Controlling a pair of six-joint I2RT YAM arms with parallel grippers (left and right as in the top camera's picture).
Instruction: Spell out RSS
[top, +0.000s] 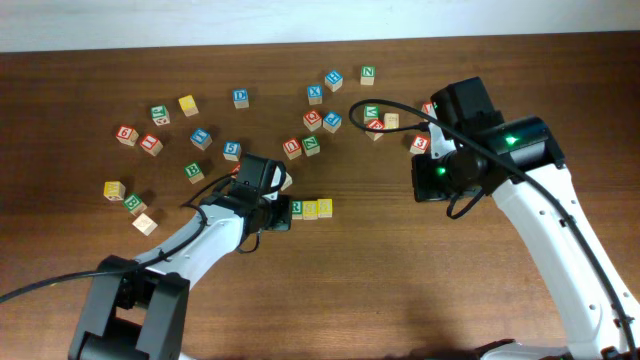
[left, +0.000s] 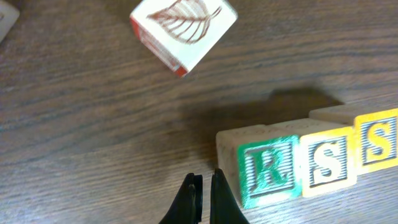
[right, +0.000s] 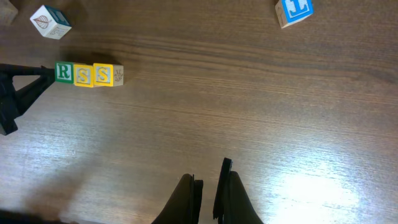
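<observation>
On table (top: 380, 290), left gripper (left: 203, 186) pressed together, empty, just beside R cube (left: 267, 171); S cubes (left: 328, 165) flush. Back off straight, don't knock row.

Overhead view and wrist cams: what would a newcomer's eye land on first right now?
First, the row of three cubes near the middle of the table. It reads R, S, S: a green R, then two yellow S faces, all touching side by side. Next come the left gripper right beside the R end, and the other lettered cubes scattered across the far half.
</observation>
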